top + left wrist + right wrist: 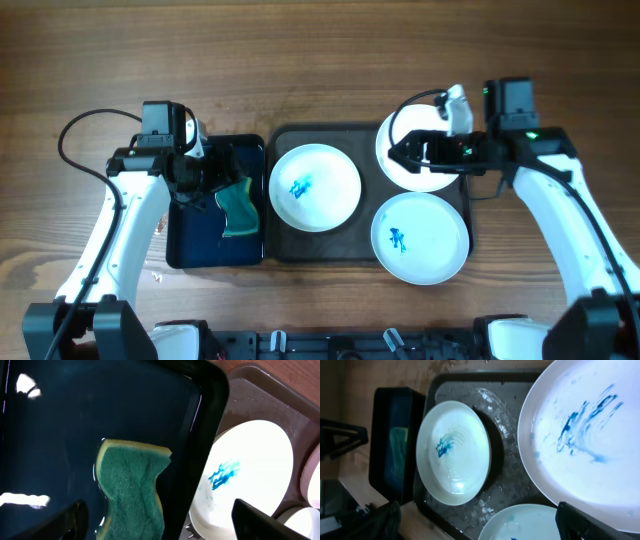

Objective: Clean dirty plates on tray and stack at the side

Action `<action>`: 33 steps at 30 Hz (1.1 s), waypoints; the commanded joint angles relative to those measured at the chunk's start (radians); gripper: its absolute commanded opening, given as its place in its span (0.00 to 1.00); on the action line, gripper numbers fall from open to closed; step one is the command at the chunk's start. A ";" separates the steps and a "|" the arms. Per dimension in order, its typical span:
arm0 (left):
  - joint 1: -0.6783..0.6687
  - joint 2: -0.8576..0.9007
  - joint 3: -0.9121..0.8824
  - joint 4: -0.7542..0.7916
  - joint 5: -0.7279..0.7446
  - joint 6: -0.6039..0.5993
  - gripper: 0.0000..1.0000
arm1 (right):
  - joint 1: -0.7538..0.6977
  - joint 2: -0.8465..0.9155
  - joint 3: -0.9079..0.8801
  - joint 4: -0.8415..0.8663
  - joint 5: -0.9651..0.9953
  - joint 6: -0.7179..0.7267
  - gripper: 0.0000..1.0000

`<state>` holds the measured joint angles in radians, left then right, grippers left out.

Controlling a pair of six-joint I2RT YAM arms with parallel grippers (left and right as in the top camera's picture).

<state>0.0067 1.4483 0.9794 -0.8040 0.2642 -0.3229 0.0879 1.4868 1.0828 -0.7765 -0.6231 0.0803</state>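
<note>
Three white plates with blue smears lie on the dark tray (284, 140): a left plate (315, 187), a back right plate (398, 128) and a front right plate (420, 238). My right gripper (402, 153) is open and hovers over the back right plate, which fills the right of the right wrist view (585, 435); the open jaws (480, 527) hold nothing. My left gripper (205, 182) is open over the small blue tray, just behind the green sponge (238, 207). In the left wrist view the sponge (132, 487) lies between the open jaws (160, 527), apart from both.
The sponge lies in a small dark blue tray (190, 240) with a film of water, touching the big tray's left side. The left plate (245, 475) lies just beyond the blue tray's rim. Bare wooden table surrounds both trays. Cables trail off both arms.
</note>
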 commanded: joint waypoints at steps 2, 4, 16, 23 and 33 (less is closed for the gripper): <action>-0.005 0.001 0.013 -0.009 0.016 0.001 0.90 | 0.050 0.040 0.023 0.000 0.039 -0.029 1.00; -0.005 0.002 0.013 -0.007 0.015 0.002 0.85 | 0.050 0.042 0.022 0.002 0.078 -0.017 1.00; -0.005 0.030 -0.013 -0.090 -0.116 0.156 0.51 | 0.050 0.042 0.022 0.003 0.137 -0.018 1.00; -0.010 0.089 -0.013 -0.095 -0.211 0.159 0.11 | 0.050 0.043 0.022 0.003 0.137 -0.028 1.00; -0.325 0.155 0.029 -0.189 -0.334 0.097 0.04 | 0.050 0.043 0.022 -0.002 0.137 -0.027 1.00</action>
<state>-0.2565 1.6047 0.9764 -0.9230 -0.0196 -0.1829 0.1387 1.5242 1.0828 -0.7780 -0.4953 0.0734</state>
